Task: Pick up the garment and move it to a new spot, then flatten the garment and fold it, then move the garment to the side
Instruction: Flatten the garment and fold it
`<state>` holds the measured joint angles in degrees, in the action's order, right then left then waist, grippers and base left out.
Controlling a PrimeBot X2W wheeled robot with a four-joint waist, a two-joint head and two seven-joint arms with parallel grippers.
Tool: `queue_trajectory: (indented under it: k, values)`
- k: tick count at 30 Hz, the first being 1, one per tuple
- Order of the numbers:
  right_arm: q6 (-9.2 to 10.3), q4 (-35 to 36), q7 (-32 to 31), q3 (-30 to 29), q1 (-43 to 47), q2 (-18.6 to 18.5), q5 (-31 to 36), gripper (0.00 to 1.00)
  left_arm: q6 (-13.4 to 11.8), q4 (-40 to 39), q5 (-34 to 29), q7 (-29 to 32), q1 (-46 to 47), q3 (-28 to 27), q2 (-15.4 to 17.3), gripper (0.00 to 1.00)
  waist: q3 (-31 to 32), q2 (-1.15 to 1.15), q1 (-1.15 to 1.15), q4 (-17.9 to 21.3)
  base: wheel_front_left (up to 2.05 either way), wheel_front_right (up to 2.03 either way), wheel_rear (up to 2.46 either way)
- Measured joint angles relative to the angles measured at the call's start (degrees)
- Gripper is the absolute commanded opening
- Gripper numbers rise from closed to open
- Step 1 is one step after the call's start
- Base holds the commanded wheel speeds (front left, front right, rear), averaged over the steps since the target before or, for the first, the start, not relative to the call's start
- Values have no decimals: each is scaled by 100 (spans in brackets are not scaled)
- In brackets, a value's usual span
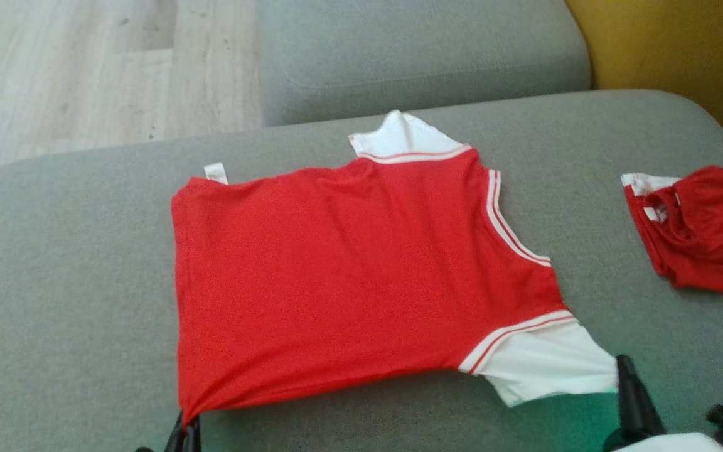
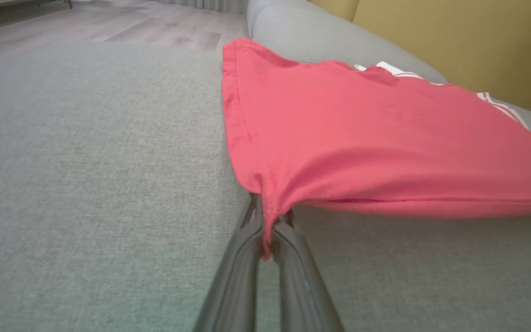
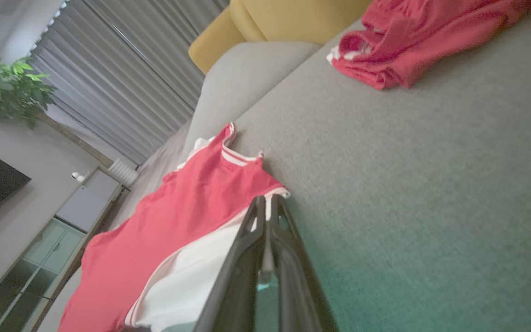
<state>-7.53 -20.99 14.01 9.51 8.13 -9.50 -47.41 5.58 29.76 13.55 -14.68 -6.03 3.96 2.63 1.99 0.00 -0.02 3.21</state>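
A red garment with white sleeves and striped trim lies spread flat on the grey sofa seat. My left gripper is at its near left hem corner. The left wrist view shows that gripper shut on the corner, with the red cloth lifted slightly off the seat. My right gripper sits at the outer edge of the near white sleeve. In the right wrist view its fingers are pressed together with a strip of white sleeve between them; the garment stretches away beyond.
A second red garment lies bunched at the seat's right edge, also visible as a crumpled red heap. A grey back cushion and a yellow cushion stand behind. Wooden floor lies beyond the far left.
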Motion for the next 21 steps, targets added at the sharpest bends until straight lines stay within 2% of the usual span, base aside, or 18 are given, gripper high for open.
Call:
queue_trajectory:
  k: [6, 11, 21]
  values:
    - [0, 452, 1, -292, -8, 1, -41, 0, 76, -338, -77, 0, -15, 259, 3, 0, 17, 0, 2, -114, 0, 0, 0]
    - [0, 461, -56, -420, -688, 20, 148, 0, 151, -379, -73, 0, 421, 394, 7, 0, -137, 0, 2, -205, 0, 0, 0]
    - [0, -511, -402, -350, -2757, 164, 600, 0, 149, 245, 7, -1, 1683, 549, 0, 0, -854, 0, 3, -343, 0, 0, 0]
